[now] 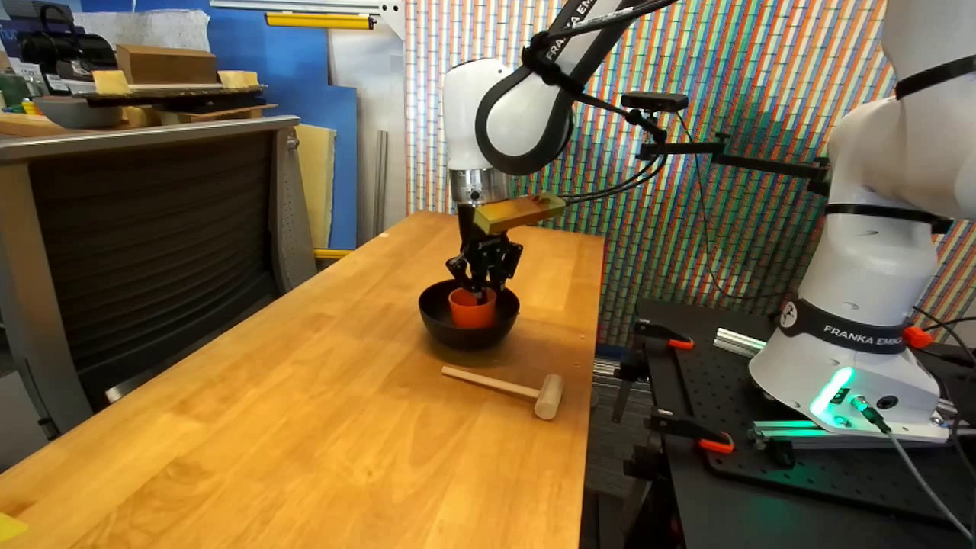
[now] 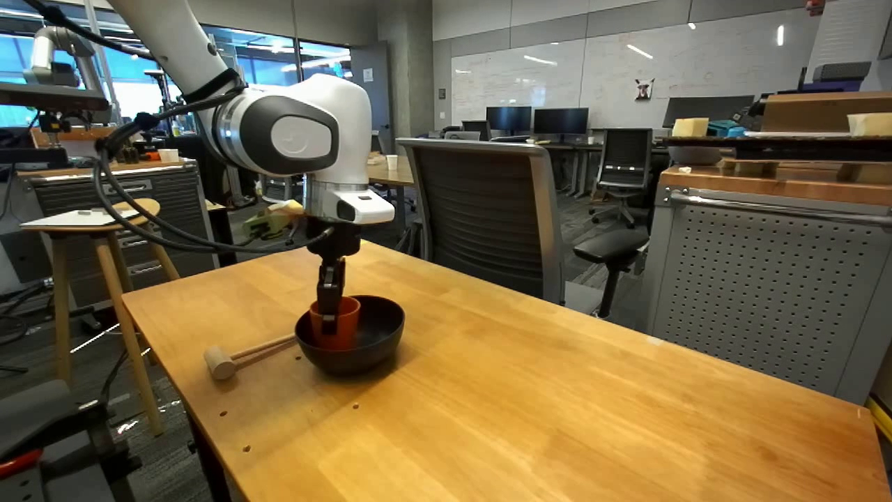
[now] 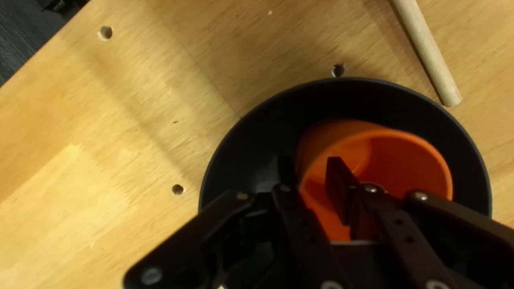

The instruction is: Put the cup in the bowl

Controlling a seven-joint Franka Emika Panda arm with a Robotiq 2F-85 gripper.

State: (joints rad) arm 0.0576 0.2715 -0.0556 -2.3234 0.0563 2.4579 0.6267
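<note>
Stool (image 2: 148, 208): wooden, left of the tabletop (image 2: 550, 397) in an exterior view.
Mallet (image 2: 221, 363): pale wood, lying on the tabletop; in the wrist view its handle end is just beside the rim of the bowl (image 2: 359, 359).
Tool (image 3: 310, 165): black, pointing down into the bowl from the white arm (image 2: 348, 118). Its fingers stand slightly apart, one inside the cup (image 2: 346, 328), the other outside it, the cup's wall running between them. Whether they pinch that wall, I cannot tell.
Cup: orange, round, mouth up, within the bowl and below the main body of the tool. In the wrist view most of it lies to the right of the gap between the fingers. Whether its base touches the bowl's floor cannot be made out.
Bowl: black, round, upright on the tabletop, wider than the cup.
Chair (image 2: 488, 223): dark ribbed back, grey frame, behind the tabletop.
Cabinet (image 2: 773, 279): grey, with a perforated side, at the right.
</note>
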